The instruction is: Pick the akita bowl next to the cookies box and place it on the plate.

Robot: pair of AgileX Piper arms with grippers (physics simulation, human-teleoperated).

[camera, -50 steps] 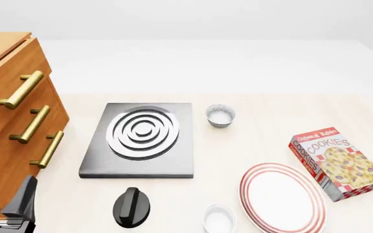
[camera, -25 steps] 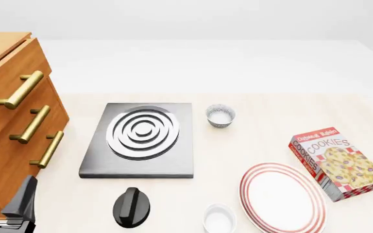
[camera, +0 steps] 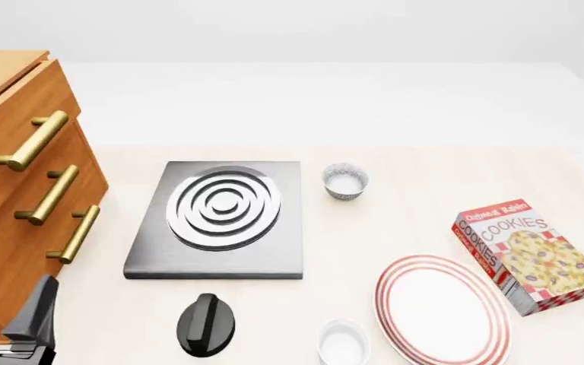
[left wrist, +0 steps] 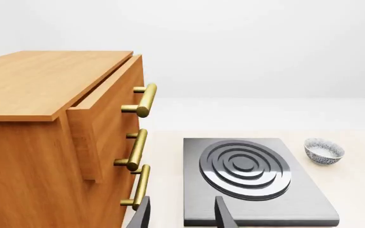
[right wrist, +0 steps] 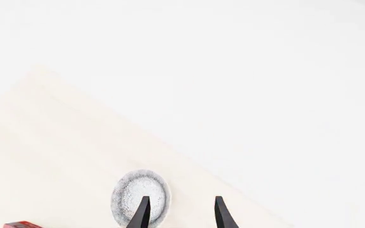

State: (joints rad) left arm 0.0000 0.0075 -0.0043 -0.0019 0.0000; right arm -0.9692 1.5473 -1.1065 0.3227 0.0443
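Note:
In the right wrist view the speckled akita bowl [right wrist: 131,194] lies beside a red corner of the cookies box [right wrist: 19,224], near the table's edge. My right gripper [right wrist: 180,213] hangs open above it, one finger over the bowl's rim. That bowl and the right gripper are outside the front view. The cookies box [camera: 531,255] lies at the right, with the red-ringed plate [camera: 439,308] just left of it. My left gripper [camera: 3,304] [left wrist: 182,216] is open and empty at the near left, by the drawers.
A twin speckled bowl [camera: 345,181] [left wrist: 324,151] stands right of the grey stove plate [camera: 221,217]. A black knob [camera: 206,325] and a plain white cup [camera: 343,342] sit near the front edge. A wooden drawer cabinet [camera: 18,190] fills the left side.

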